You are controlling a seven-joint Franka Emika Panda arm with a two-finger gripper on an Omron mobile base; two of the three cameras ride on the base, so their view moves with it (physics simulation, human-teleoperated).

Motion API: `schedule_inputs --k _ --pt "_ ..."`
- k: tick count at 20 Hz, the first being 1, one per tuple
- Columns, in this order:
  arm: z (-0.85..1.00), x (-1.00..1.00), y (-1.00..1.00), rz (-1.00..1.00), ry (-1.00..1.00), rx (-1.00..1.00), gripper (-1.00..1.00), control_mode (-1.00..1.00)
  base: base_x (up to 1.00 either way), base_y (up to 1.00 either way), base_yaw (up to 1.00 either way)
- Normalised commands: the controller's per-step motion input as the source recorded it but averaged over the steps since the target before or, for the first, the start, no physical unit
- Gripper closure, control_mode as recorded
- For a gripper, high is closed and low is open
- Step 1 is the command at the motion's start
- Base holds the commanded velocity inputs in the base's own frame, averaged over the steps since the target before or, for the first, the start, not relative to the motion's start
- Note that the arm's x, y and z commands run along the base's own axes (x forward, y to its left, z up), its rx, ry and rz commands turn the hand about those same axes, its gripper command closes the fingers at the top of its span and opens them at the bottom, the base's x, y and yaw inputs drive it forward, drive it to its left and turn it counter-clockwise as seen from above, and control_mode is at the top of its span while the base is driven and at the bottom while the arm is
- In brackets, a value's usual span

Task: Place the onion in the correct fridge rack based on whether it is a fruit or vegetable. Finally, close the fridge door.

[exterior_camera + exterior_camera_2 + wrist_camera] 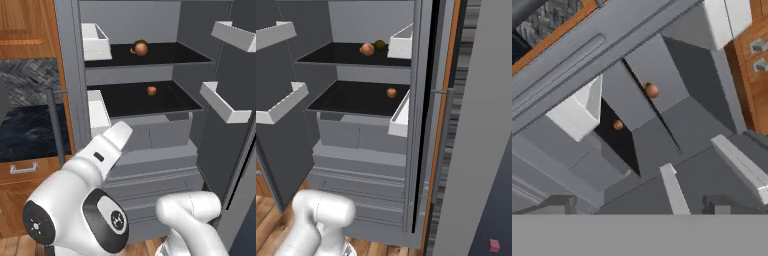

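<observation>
an open fridge takes up the scene, its fridge door [235, 150] swung wide to the right in the left base view, carrying white door bins [227, 107]. inside, two black shelves sit one above the other. the upper fridge rack [165, 54] holds the onion [141, 48], a tan-brown ball resting near the middle, touching or just beside a dark olive round item [379, 45] behind it. the lower rack [150, 102] holds a smaller orange-red ball [151, 90], well apart from the onion. a white box bin [95, 41] sits at the upper rack's edge.

the robot's white arm is low in front of the fridge drawers [150, 165]. the claw [637, 206] shows as two dark tips at the bottom of the hand view, standing apart with nothing between them, so it looks open and empty.

judged from this, the onion is already placed on a rack and released; closing the door is what remains.

the right base view shows the olive item clearly beside the onion, while the left base view nearly hides it. the hand view, rolled sideways, takes in both racks and wooden cabinets [757, 45].
</observation>
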Motion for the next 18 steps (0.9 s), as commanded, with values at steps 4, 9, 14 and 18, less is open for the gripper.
schedule_inputs --k 4,9,14,18 --pt "-0.19 0.73 1.0 0.0 0.14 -0.35 -1.0 -1.0 0.0 0.0 0.0" --pt "-0.2 0.78 1.0 0.0 0.18 -0.27 -1.0 -1.0 0.0 0.0 0.0" --pt "-0.14 0.92 1.0 0.0 0.12 -0.18 -1.0 -1.0 0.0 0.0 0.0" --pt "-0.14 0.95 0.91 0.0 0.09 -0.1 -1.0 -1.0 0.0 0.0 0.0"
